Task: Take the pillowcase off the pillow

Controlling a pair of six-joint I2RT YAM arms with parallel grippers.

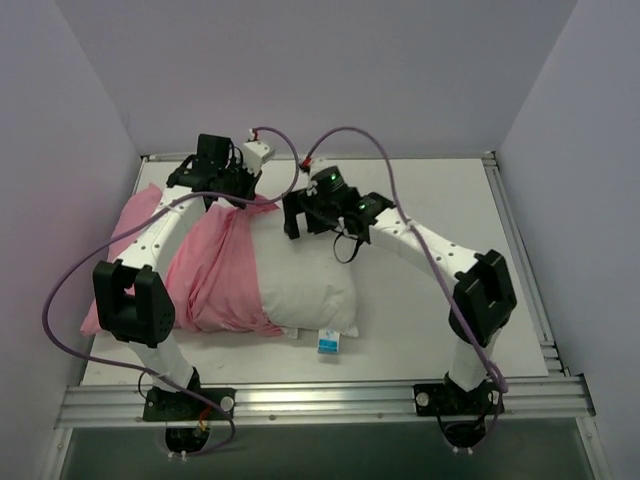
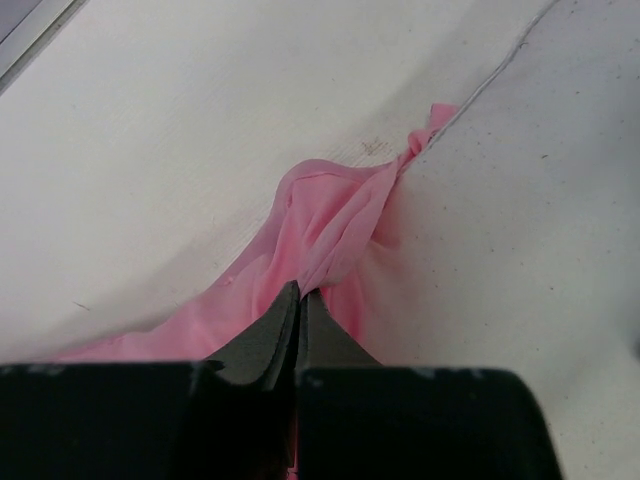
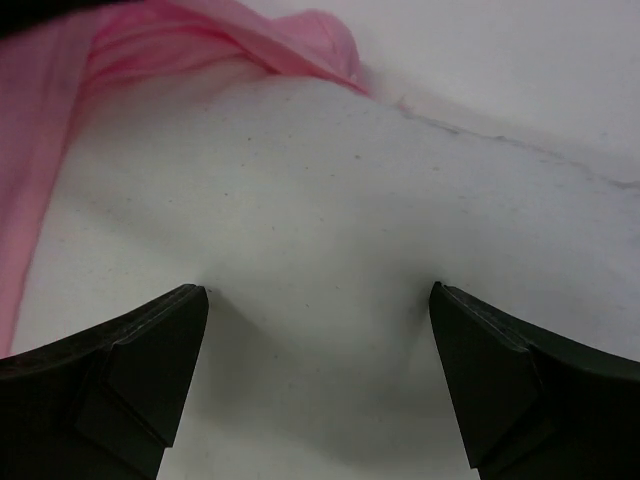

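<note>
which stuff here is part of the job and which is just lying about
Job: plump white stuffed pillow; pink fabric pillowcase; left hand, shut on the pillowcase; right hand, open over the pillow.
Lying about: only purple cables over the white table.

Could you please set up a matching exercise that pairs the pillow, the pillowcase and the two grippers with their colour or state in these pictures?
Things:
1. pillow
2. pillowcase
3. left gripper
4. right gripper

States:
A. shut on a fold of pink fabric
B. white, partly uncovered
C. open, fingers spread over white fabric
D. pink, bunched over the pillow's left part in the top view

Pairs: 1-B, 2-D, 3-A, 4-C
</note>
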